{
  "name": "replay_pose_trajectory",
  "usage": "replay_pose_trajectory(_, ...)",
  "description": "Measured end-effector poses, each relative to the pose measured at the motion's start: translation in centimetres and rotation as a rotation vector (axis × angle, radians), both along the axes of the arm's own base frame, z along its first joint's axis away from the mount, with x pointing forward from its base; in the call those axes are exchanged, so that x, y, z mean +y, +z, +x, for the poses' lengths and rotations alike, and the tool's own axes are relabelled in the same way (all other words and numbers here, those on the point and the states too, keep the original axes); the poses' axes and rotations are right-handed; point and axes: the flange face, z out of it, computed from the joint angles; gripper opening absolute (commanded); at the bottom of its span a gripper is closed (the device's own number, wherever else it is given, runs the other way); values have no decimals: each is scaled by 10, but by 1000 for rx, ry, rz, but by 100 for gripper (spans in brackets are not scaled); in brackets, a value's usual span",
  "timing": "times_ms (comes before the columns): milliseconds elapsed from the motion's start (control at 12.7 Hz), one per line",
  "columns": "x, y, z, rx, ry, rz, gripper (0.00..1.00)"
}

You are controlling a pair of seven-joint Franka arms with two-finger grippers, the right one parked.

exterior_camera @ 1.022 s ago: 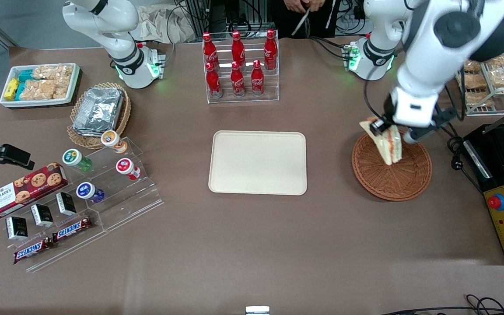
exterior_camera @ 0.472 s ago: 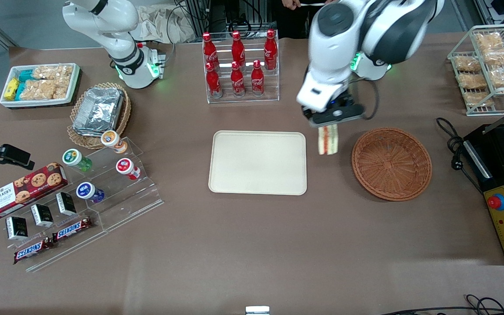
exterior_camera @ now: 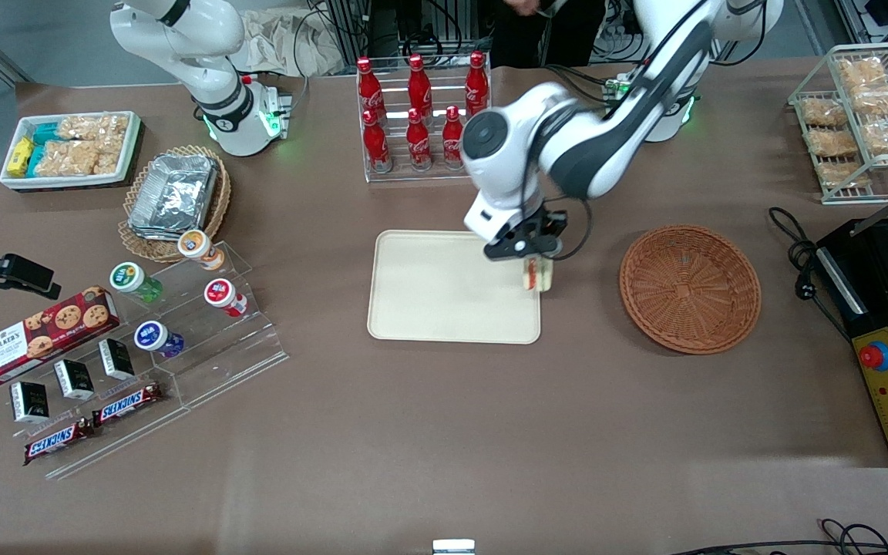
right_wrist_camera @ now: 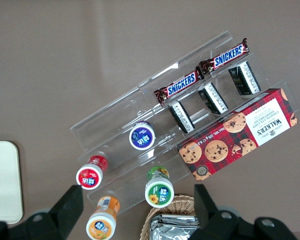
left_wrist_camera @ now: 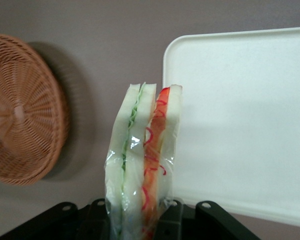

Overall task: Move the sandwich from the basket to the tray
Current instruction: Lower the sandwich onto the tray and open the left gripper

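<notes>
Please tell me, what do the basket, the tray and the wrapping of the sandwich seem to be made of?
The basket looks like woven wicker, reddish-brown and matte; its strands ring the centre. The tray seems to be smooth cream plastic with a faint sheen, rounded corners and a low rim. The sandwich, held by the hand above the tray's edge nearest the basket, appears wrapped in thin clear film that wrinkles and glints.

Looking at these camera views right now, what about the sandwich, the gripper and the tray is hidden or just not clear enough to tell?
- Gripper fingertips: front view, the arm's own body covers them; left wrist view, the sandwich fills the gap.
- Sandwich's gripped end: left wrist view, cut off by the picture edge.
- Sandwich's height above the tray: no view shows the clearance at the tray's rim.
- Tray's full outline: left wrist view, cut off by the edge.
- Basket: left wrist view, partly cut off.
</notes>
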Motion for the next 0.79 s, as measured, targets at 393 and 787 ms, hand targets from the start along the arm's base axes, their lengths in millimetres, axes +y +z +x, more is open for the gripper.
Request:
replay_pose_trajectory(393, -20, -104, 1, -43, 11, 29, 0)
replay_pose_trajectory(787, -38, -108, 2, -52, 15, 7, 16)
